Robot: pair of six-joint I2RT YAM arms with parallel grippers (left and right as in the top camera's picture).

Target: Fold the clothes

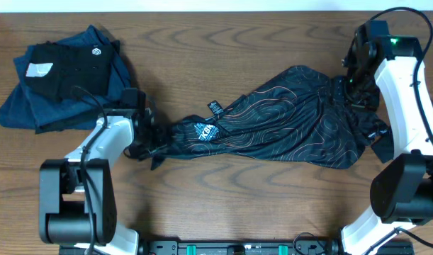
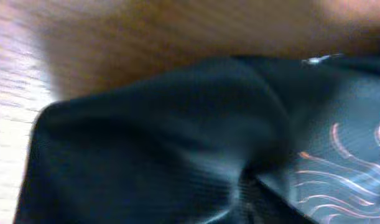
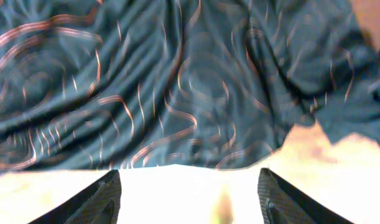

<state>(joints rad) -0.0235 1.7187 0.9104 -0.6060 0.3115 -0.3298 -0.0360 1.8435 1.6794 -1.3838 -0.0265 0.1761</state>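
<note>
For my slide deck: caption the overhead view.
Black contour-lined T-shirt lies bunched on wooden table between left gripper and right gripper, folded dark garments stacked far left.

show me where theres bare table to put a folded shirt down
Two bare patches of table: behind the shirt, between the pile and the right arm; and the front strip between shirt and table edge. Crowded at the shirt's left end, where the left gripper sits close by the pile, and its right end, at the right gripper.

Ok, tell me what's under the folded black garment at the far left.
A blue garment lies under the black garment, sticking out to the left and below it. Whether anything else lies beneath is covered.
</note>
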